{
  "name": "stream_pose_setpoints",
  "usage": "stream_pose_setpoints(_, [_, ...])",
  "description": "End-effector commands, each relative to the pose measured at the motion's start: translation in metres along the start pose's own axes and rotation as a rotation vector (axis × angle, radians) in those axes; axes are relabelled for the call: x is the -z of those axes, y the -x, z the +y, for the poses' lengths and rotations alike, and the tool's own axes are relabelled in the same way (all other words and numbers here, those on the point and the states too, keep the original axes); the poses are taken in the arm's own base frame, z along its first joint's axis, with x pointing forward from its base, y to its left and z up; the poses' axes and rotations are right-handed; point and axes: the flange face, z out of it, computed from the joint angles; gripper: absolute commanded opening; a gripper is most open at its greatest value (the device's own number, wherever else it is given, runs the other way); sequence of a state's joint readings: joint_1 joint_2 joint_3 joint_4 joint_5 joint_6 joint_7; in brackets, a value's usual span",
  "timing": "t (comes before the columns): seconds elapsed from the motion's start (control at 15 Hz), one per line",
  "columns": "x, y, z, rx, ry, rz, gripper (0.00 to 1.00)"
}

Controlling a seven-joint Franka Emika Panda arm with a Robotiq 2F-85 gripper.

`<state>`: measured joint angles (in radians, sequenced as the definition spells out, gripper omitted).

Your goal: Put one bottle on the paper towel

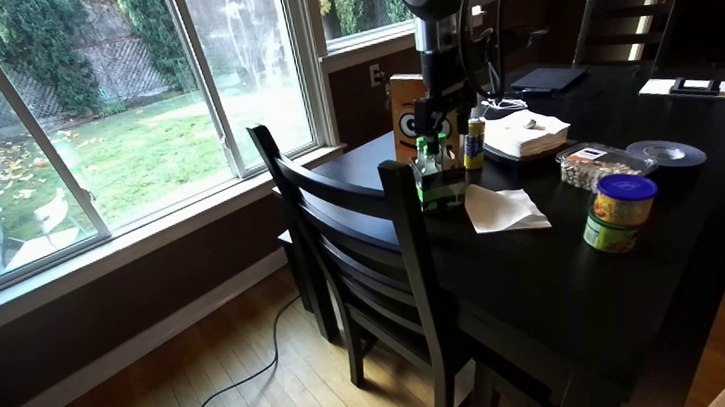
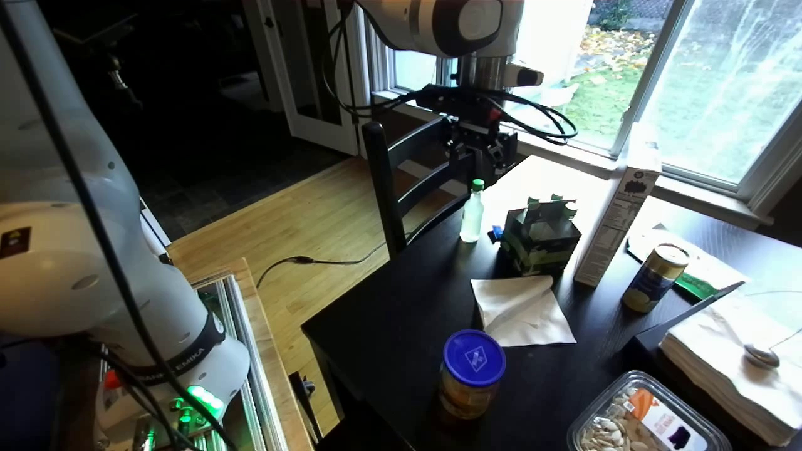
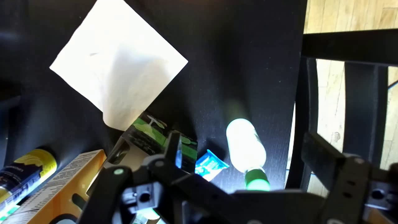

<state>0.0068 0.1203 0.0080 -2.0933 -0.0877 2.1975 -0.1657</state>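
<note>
The pale whitish-green bottle (image 2: 472, 216) with a green cap stands upright near the table edge, beside a dark carton. It also shows in the wrist view (image 3: 245, 144). The paper towel (image 2: 523, 313), white with a folded-over corner, lies flat on the table in both exterior views (image 1: 506, 211). In the wrist view the paper towel (image 3: 118, 59) is at the upper left. My gripper (image 3: 245, 152) is open and empty, with its fingers apart left and right of the bottle in the picture. In an exterior view the gripper (image 2: 492, 163) hangs above the bottle's height, apart from it.
A dark carton (image 2: 542, 244) holds green-capped bottles. A blue packet (image 3: 210, 165) lies between carton and bottle. A tall box (image 2: 617, 219), a can (image 2: 656, 275), a blue-lidded canister (image 2: 473, 376) and a napkin stack (image 2: 733, 369) stand around. A chair (image 1: 349, 191) adjoins the table edge.
</note>
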Motion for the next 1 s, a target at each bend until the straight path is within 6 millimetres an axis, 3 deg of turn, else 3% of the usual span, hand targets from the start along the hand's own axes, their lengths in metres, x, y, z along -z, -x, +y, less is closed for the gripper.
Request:
stream_pose_setpoints(0.0, [-0.024,-0.032,-0.002,0.031,-0.004,0.000,1.00])
stream_pose_setpoints(0.4, [-0.054,-0.057,-0.016,0.072,-0.005,-0.018,1.00])
stream_pose_setpoints(0.53, [-0.059,-0.065,-0.024,0.092,-0.006,-0.014,0.95])
stream_pose_setpoints(0.73, [-0.064,-0.075,-0.034,0.103,-0.007,-0.020,0.77])
stream_pose_setpoints(0.8, [-0.064,-0.077,-0.036,0.106,0.005,-0.014,0.64])
stream_pose_setpoints(0.93, [-0.064,-0.080,-0.038,0.116,0.005,-0.005,0.49])
